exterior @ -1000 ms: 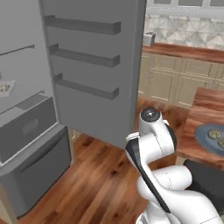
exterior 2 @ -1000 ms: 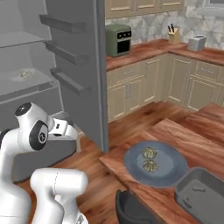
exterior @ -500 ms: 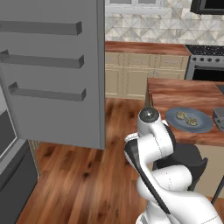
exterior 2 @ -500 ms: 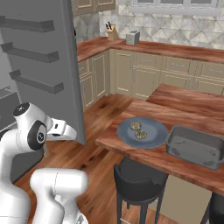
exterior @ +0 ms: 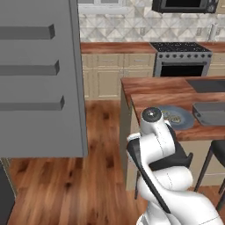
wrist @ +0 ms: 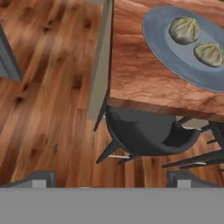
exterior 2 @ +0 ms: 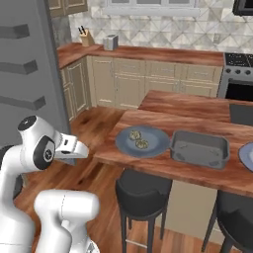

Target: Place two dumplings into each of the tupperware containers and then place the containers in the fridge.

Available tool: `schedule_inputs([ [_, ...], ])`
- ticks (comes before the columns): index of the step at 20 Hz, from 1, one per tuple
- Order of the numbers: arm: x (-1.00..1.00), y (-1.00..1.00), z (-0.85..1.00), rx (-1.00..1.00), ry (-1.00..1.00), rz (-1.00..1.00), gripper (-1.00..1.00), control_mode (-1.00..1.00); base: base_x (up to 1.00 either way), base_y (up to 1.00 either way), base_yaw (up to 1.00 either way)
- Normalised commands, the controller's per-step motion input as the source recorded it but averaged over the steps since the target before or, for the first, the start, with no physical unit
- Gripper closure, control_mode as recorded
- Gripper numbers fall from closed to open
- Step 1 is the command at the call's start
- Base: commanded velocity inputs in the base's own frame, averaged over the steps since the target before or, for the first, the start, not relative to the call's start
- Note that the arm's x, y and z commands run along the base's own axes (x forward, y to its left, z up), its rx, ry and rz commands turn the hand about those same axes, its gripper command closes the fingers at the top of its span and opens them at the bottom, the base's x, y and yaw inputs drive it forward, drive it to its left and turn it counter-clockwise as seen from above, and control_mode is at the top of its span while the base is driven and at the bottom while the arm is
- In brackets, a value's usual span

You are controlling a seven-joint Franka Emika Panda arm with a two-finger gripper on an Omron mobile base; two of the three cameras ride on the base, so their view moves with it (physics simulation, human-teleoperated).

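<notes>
Two dumplings (wrist: pixel 184 29) (wrist: pixel 209 53) lie side by side on a round blue-grey plate (wrist: pixel 166 41) near the corner of the wooden island. The same dumplings (exterior 2: pixel 134 134) (exterior 2: pixel 142 144) and plate (exterior 2: pixel 123 143) sit at the island's left end in the right base view, and the plate (exterior: pixel 186 118) also shows behind my arm. My gripper (wrist: pixel 111 180) hangs open above the floor and a stool, short of the plate, holding nothing. The fridge's open grey door (exterior: pixel 39 79) (exterior 2: pixel 24 74) with its shelves stands to the left. One of the tupperware containers is in view.
A deep dark grey tupperware container sits right of the plate, and another blue plate (exterior 2: pixel 246 157) lies at the right edge. Dark stools (exterior 2: pixel 143 190) (wrist: pixel 148 135) stand under the island's front edge. A black-fronted oven (exterior: pixel 182 66) and counters line the back wall.
The whole picture has swung from the fridge interior toward the island, so the base has turned or driven. The arm keeps its folded pose. The plate now lies farther away.
</notes>
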Motion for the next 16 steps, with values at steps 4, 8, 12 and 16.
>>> schedule_inputs([
  [4,0.0,0.0,0.0,0.0,0.0,0.0,-1.0,1.0,-0.21,-0.56,-0.29],
  [8,0.0,0.0,0.0,0.0,0.0,0.0,-1.0,1.0,-0.04,-0.76,-0.21],
  [12,0.0,0.0,0.0,0.0,0.0,0.0,-1.0,1.0,0.09,-0.69,-0.1],
  [16,0.0,0.0,0.0,0.0,0.0,0.0,-1.0,1.0,0.47,-0.2,0.03],
])
